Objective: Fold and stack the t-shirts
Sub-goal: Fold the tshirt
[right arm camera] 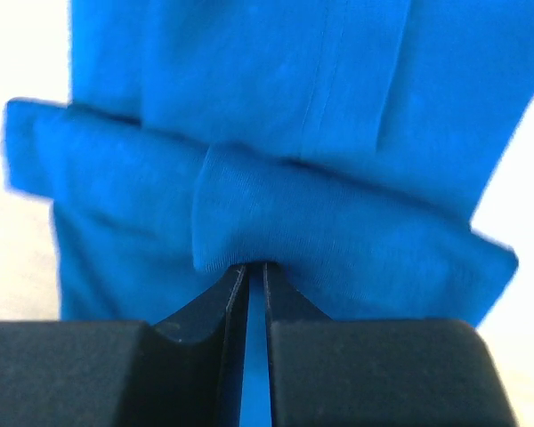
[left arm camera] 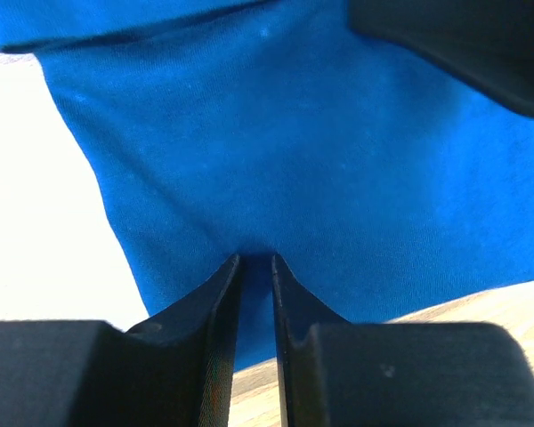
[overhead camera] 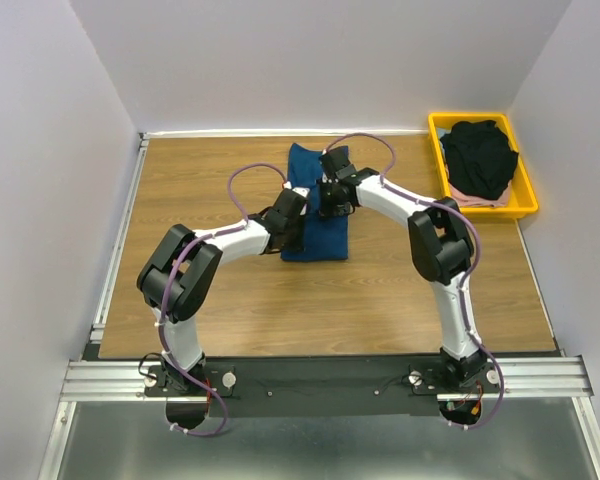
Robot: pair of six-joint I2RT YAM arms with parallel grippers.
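The navy-blue t-shirt (overhead camera: 317, 235) lies folded into a long strip in the middle of the table. My left gripper (overhead camera: 302, 205) is shut on its cloth (left arm camera: 276, 160) near the left edge. My right gripper (overhead camera: 327, 192) is shut on a raised fold of the same shirt (right arm camera: 249, 213), just beside the left one. The mouse print is hidden. The black t-shirt (overhead camera: 480, 155) lies bunched in the yellow tray (overhead camera: 525, 205), on top of the pale pink t-shirt (overhead camera: 470, 199), of which only an edge shows.
The yellow tray stands at the back right corner of the wooden table (overhead camera: 280, 310). White walls close in the back and both sides. A metal rail (overhead camera: 320, 378) carries both arm bases at the near edge.
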